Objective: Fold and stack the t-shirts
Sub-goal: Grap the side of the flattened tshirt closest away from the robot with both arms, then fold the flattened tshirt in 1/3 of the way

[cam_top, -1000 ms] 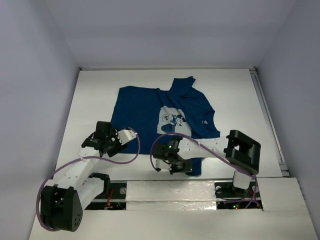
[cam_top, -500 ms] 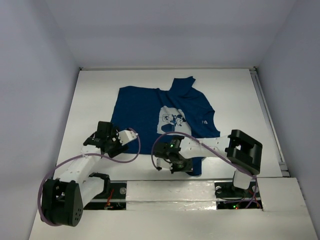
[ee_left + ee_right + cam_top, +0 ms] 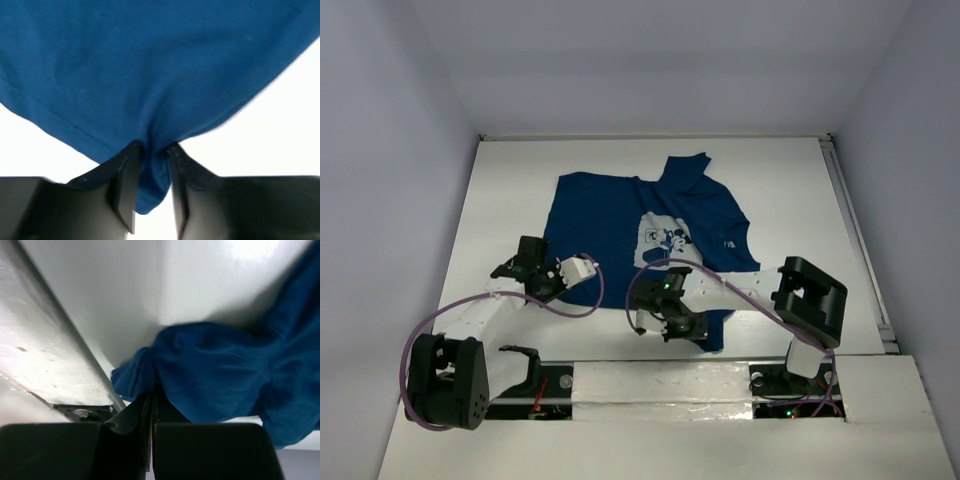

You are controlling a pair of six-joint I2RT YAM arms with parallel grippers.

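The left gripper (image 3: 151,167) and right gripper (image 3: 151,407) each clamped a near edge of the t-shirt (image 3: 620,215), spread print-up on the table (image 3: 790,190)

You have a plain white table (image 3: 790,190) in front of you. Pale grey walls (image 3: 650,60) stand along the table's far edge and both its sides. A thin metal rail (image 3: 857,245) runs along the table's right edge. A glossy white panel (image 3: 660,385) covers the table's near edge.
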